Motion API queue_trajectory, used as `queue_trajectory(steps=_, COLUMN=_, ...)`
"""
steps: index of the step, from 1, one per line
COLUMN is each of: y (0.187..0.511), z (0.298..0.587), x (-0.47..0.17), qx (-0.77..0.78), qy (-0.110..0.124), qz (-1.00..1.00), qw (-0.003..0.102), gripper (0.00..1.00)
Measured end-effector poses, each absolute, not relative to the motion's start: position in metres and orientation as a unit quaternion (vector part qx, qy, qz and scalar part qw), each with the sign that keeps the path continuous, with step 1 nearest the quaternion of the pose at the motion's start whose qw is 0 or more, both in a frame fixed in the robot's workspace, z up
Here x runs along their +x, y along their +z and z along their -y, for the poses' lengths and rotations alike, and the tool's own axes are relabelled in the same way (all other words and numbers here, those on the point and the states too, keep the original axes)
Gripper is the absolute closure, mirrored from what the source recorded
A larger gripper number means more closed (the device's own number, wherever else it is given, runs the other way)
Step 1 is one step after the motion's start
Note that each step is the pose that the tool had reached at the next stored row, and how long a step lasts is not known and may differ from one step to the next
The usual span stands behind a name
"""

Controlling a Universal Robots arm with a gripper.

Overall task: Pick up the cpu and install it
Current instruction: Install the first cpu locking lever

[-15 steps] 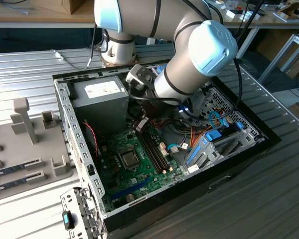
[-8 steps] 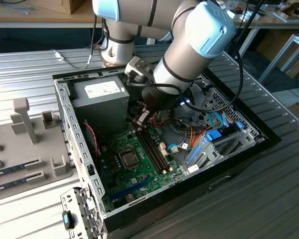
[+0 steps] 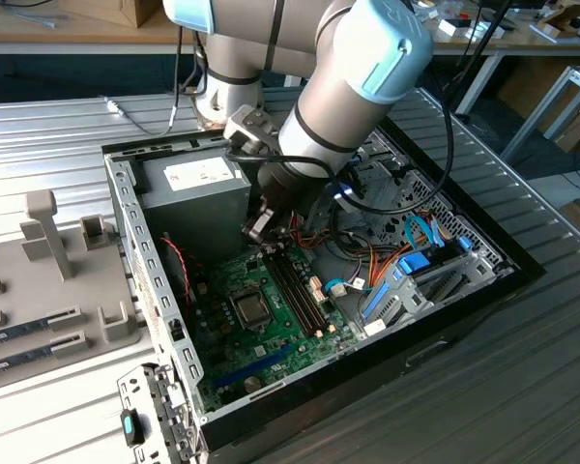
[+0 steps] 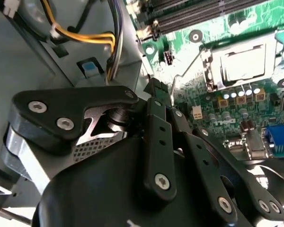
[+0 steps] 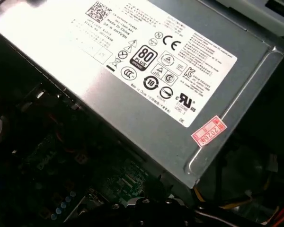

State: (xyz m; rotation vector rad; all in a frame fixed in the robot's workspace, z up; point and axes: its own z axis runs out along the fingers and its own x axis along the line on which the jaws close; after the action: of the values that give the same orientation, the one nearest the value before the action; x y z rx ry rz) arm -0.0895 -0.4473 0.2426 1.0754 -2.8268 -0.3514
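The cpu [image 4: 241, 64] shows its silver top inside the square metal socket frame [image 4: 209, 71] on the green motherboard [image 3: 271, 333]. In the exterior view the cpu [image 3: 249, 307] lies in the socket near the middle of the open computer case. My gripper [image 4: 165, 101] hangs over the board beside the socket, its black fingers [image 4: 156, 127] closed together. The thin wire socket lever [image 4: 184, 71] slants up from the frame and its end meets the fingertips. In the exterior view the gripper [image 3: 258, 227] is just behind the socket, next to the power supply.
The grey power-supply box [image 3: 198, 188] fills the case's back corner, and its label side [image 5: 146, 71] is close to the wrist. Black memory slots [image 3: 295, 285] run beside the socket. Orange and blue cables [image 3: 406, 256] crowd the exterior view's right. A grey parts tray [image 3: 48, 280] sits outside the case.
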Motion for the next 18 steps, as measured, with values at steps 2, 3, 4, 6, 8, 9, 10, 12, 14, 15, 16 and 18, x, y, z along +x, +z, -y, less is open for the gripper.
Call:
queue_trajectory(steps=2, y=0.243, z=0.448, x=-0.090, qx=0.354, qy=-0.115, qz=0.927, qw=0.049, gripper=0.89)
queue_trajectory(steps=3, y=0.243, z=0.448, x=-0.090, qx=0.355, qy=-0.115, qz=0.926, qw=0.049, gripper=0.89)
queue_trajectory(steps=4, y=0.243, z=0.449, x=-0.090, qx=0.356, qy=-0.115, qz=0.926, qw=0.049, gripper=0.89)
queue_trajectory(steps=6, y=0.243, z=0.450, x=-0.090, qx=0.358, qy=-0.113, qz=0.926, qw=0.050, gripper=0.89)
queue_trajectory(steps=8, y=0.243, z=0.450, x=-0.090, qx=0.359, qy=-0.110, qz=0.925, qw=0.051, gripper=0.89)
queue_trajectory(steps=9, y=0.244, z=0.451, x=-0.090, qx=0.359, qy=-0.108, qz=0.926, qw=0.052, gripper=0.89)
queue_trajectory(steps=10, y=0.244, z=0.451, x=-0.090, qx=0.359, qy=-0.105, qz=0.926, qw=0.053, gripper=0.89)
queue_trajectory(steps=12, y=0.244, z=0.455, x=-0.091, qx=0.359, qy=-0.099, qz=0.926, qw=0.055, gripper=0.89)
queue_trajectory(steps=14, y=0.244, z=0.463, x=-0.091, qx=0.359, qy=-0.097, qz=0.926, qw=0.056, gripper=0.89)
queue_trajectory(steps=15, y=0.244, z=0.469, x=-0.091, qx=0.359, qy=-0.097, qz=0.926, qw=0.056, gripper=0.89)
queue_trajectory(steps=16, y=0.244, z=0.471, x=-0.091, qx=0.359, qy=-0.097, qz=0.926, qw=0.056, gripper=0.89)
queue_trajectory(steps=18, y=0.244, z=0.477, x=-0.091, qx=0.359, qy=-0.096, qz=0.926, qw=0.056, gripper=0.89)
